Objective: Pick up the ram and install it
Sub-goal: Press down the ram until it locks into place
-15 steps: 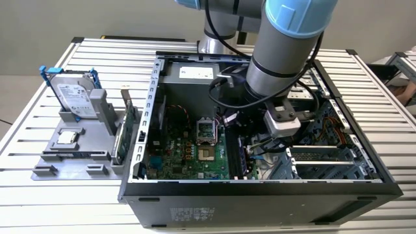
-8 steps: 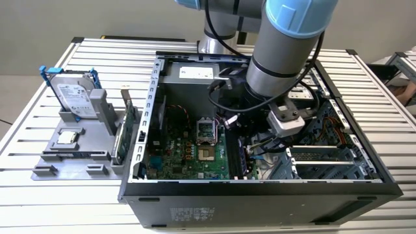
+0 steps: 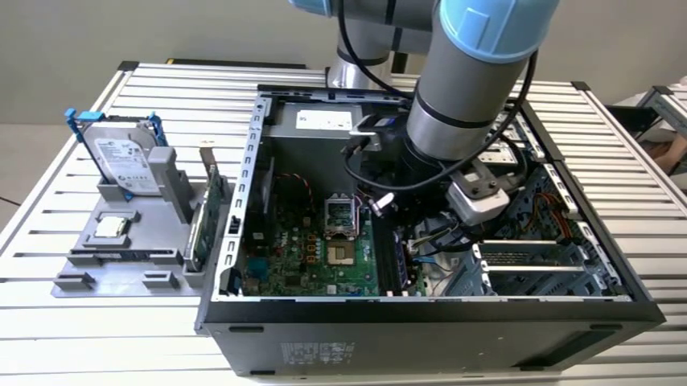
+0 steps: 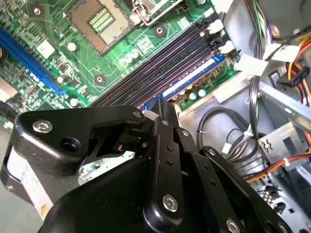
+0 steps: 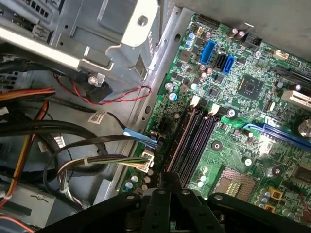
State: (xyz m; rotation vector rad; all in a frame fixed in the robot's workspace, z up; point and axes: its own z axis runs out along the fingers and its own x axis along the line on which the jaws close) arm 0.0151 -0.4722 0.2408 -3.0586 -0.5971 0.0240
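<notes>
The black jaws (image 4: 163, 109) sit closed on the thin dark ram stick (image 4: 187, 80), which stands in a long black slot of the green motherboard (image 4: 53, 73).

Black hand (image 4: 163, 109) low over a green motherboard (image 4: 121, 48), linkages and bolts filling the near foreground, fingers pinched together at their tips. Below the tips, a row of long black slots (image 4: 170, 58) running diagonally across the board, white latches (image 4: 221, 36) at their far ends. In the outermost slot, a thin stick with a blue label, the ram (image 4: 189, 80), lying along the slot's length just beyond the fingertips. Bare processor socket (image 4: 99, 22) beside the slots. Blue connector (image 4: 29, 60) nearer the board's other edge. Past the board's edge, grey metal case wall (image 4: 284, 104) and bundled cables (image 4: 252, 141), black, orange and yellow.
</notes>
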